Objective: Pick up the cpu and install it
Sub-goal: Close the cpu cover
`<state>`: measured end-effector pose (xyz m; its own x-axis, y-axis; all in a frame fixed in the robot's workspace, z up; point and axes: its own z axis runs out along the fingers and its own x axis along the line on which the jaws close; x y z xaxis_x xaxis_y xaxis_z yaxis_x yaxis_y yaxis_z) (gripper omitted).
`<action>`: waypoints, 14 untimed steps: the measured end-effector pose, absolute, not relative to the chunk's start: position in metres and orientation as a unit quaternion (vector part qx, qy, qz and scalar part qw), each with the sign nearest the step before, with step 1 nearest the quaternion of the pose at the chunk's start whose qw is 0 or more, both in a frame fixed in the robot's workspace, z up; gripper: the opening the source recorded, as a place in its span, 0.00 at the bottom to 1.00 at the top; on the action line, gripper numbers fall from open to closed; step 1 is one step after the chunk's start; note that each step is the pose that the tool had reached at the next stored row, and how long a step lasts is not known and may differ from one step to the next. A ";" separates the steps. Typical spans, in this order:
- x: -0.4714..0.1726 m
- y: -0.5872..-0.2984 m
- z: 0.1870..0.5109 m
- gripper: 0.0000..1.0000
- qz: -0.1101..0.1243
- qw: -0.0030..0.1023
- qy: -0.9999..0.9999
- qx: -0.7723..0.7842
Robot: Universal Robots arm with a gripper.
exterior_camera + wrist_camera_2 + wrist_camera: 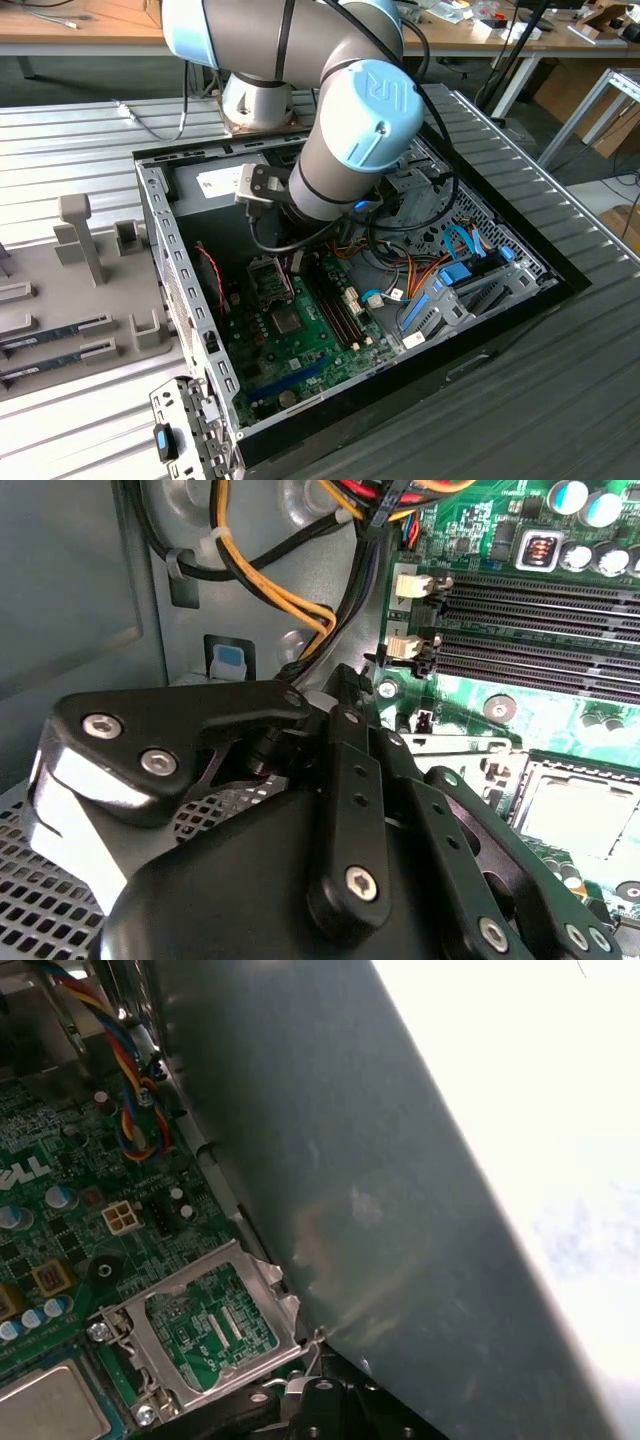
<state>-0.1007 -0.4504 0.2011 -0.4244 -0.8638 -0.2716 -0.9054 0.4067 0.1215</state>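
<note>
I have the arm (350, 110) reaching down into the open computer case (180, 260), which lies on the ribbed grey worktop (560, 400). Its wrist hangs over the upper part of the green motherboard (300, 340), close to the grey metal box at the case's far side.

In the second wrist view the black gripper (350, 810) takes up the foreground. Its linkage bars and screws are plain, but the tips are out of sight, so though the jaws are closed, I cannot tell whether they carry anything.

The cpu (585, 815) appears as a silvery-grey square lying flat in the socket on the motherboard, just beside the gripper; the first wrist view catches a corner of it (50, 1405). Next to it the metal retention frame (200, 1330) stands swung open, green board visible through its window.

Black memory slots (540, 610) run beyond the socket, and yellow and orange cables (270, 590) hang along the case wall.
</note>
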 end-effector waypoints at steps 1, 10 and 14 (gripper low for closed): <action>-0.102 -0.450 0.201 0.11 0.125 0.083 0.835 -0.530; -0.103 -0.453 0.201 0.11 0.125 0.083 0.835 -0.530; -0.103 -0.454 0.202 0.11 0.125 0.083 0.835 -0.530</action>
<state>-0.1027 -0.4536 0.2020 -0.4245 -0.8639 -0.2712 -0.9054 0.4068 0.1214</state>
